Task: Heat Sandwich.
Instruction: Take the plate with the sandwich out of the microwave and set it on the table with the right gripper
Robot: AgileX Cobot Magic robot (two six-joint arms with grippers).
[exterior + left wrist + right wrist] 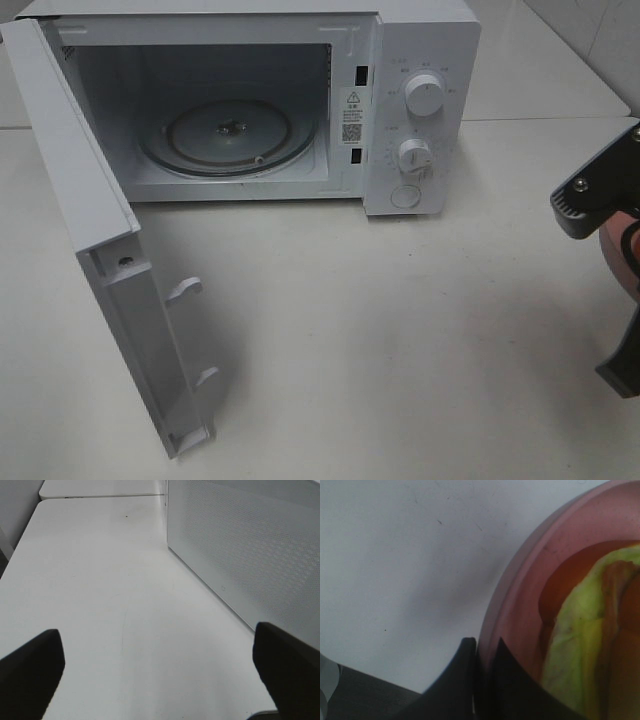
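Counting from the high view, you have one white microwave point(250, 100) at upper left, door point(110, 270) swung open, one glass turntable point(228, 135) inside, two dials point(425, 97) and a warning sticker too small to read. Your left gripper point(160, 672) is spread wide over the table point(100, 580). Your right gripper point(482, 680), at the right edge, pinches one pink plate point(520, 595) carrying the sandwich point(580, 645).

The left gripper point(160, 672) hangs over the white table point(100, 595) with its jaws spread wide, one dark fingertip point(30, 667) at each lower corner of the view and nothing between them. Beside it stands a white panel point(250, 550) covered in a fine dotted mesh pattern, its lower edge meeting the tabletop. Beyond the table's far edge lies a second white surface point(100, 487), parted from it by a thin dark seam.
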